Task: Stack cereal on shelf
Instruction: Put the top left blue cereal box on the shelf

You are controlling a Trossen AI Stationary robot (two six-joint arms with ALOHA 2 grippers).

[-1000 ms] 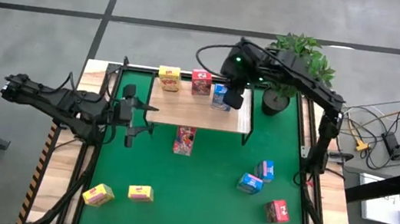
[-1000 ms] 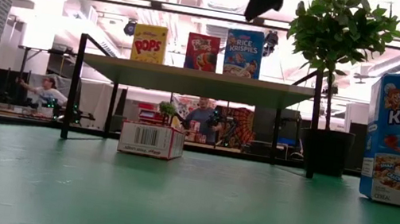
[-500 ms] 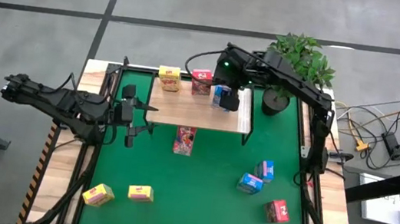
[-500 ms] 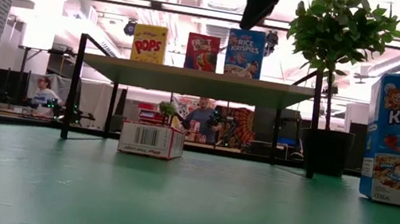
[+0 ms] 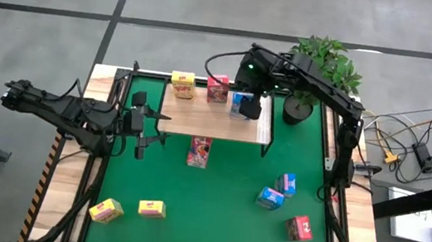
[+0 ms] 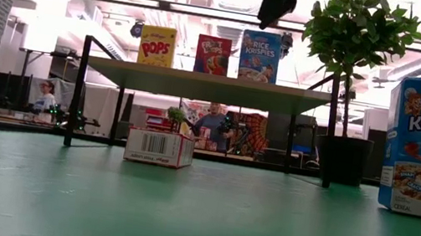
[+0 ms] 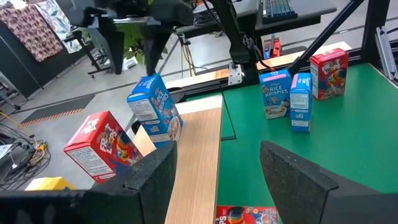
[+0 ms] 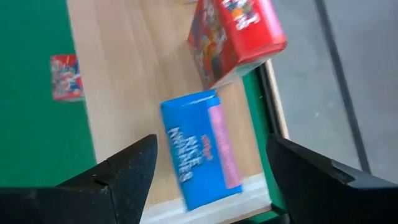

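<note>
Upper centre of the high view, the right gripper (image 5: 252, 107) is held released above the Rice Krispies box (image 5: 240, 104) on the shelf (image 5: 216, 121); the left gripper (image 5: 146, 120) waits, spread, mid-left

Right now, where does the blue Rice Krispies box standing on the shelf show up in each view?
High view: blue box at the shelf's right end, under the right claw.
Low view: rightmost of three on the shelf.
Left wrist view: tilted-looking blue box.
Right wrist view: seen from above.
Shared landmark: the red box beside it.
</note>
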